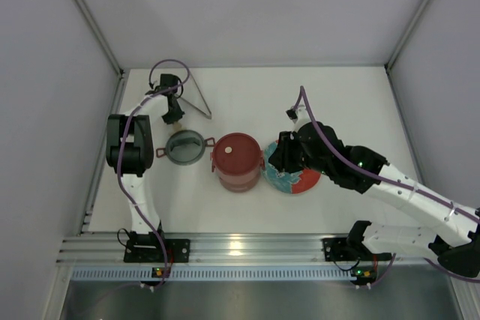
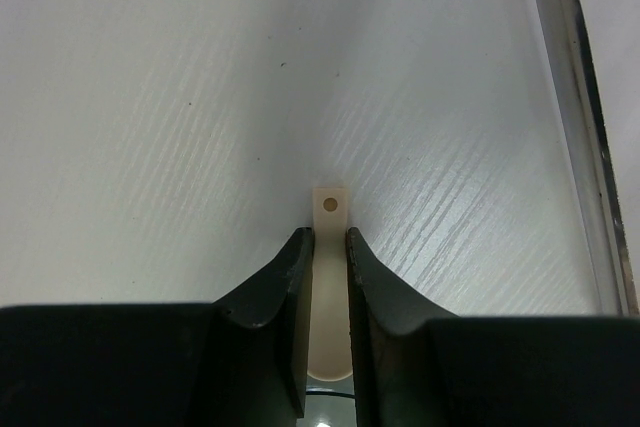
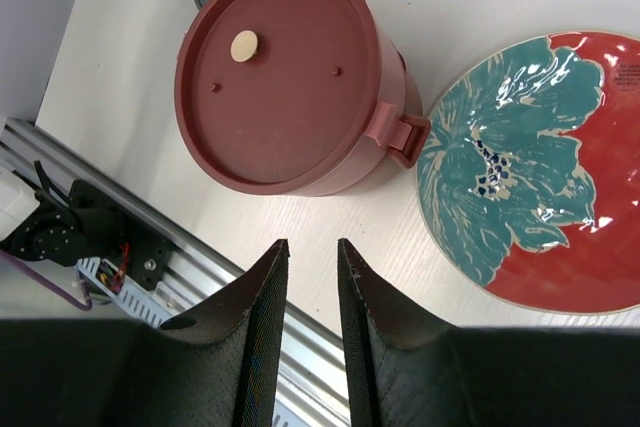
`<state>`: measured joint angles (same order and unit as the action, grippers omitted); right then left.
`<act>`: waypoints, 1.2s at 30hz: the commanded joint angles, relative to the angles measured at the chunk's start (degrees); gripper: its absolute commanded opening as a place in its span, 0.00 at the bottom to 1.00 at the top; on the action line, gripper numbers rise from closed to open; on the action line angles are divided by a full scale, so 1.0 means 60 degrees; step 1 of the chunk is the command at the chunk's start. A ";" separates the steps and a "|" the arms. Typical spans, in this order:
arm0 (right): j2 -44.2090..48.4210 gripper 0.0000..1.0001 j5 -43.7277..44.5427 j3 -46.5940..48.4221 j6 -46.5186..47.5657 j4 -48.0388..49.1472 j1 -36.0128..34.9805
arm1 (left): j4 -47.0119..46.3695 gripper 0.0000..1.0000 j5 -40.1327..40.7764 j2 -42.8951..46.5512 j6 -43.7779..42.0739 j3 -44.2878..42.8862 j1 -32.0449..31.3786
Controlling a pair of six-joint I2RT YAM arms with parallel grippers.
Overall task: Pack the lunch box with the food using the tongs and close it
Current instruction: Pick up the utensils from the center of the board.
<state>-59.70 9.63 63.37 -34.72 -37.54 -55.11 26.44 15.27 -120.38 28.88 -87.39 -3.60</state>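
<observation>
The lunch box (image 1: 237,161) stands mid-table with its maroon lid (image 3: 272,67) on. Left of it sits its second pot (image 1: 186,148), under a grey lid, with small maroon handles. The slim metal tongs (image 1: 202,99) rest in a narrow V at the back left. My left gripper (image 1: 175,114) is down beside them, shut on a cream flat handle (image 2: 330,205) with a small hole. My right gripper (image 3: 312,244) hangs open and empty over the table between the lunch box and the red plate. No food shows in any view.
A red plate with a teal flower (image 3: 540,167) lies right of the lunch box, partly under my right arm. The metal rail (image 3: 200,277) runs along the near edge. White walls enclose the table, and a metal frame strip (image 2: 590,147) edges the left side.
</observation>
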 commanded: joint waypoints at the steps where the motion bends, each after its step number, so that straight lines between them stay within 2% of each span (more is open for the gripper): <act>1: -0.0040 0.26 0.0241 0.0116 0.0030 0.0016 -0.0058 | 0.0926 0.00 -0.0435 -0.0021 0.0225 -0.0229 -0.0075; 17: -0.0216 0.26 0.0490 0.0219 0.0103 -0.0057 -0.0043 | 0.0999 0.00 0.0223 0.0332 0.0298 -0.1532 -0.0075; 25: -0.0347 0.26 0.0724 0.0394 0.0162 -0.0174 -0.0028 | 0.1102 0.00 -0.0390 0.0712 0.0284 -0.1679 -0.0089; 29: -0.0464 0.26 0.0856 0.0453 0.0205 -0.0218 -0.0028 | 0.1248 0.00 -0.0844 0.1238 0.0079 -0.1679 -0.0265; 36: -0.0450 0.26 0.1266 0.0775 0.0323 -0.0408 0.0045 | 0.1907 0.00 -0.1108 0.2365 -0.0331 -0.1987 -0.1260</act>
<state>-62.54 14.52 64.36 -34.00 -38.37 -54.98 36.07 10.46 -112.27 28.75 -96.14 -8.60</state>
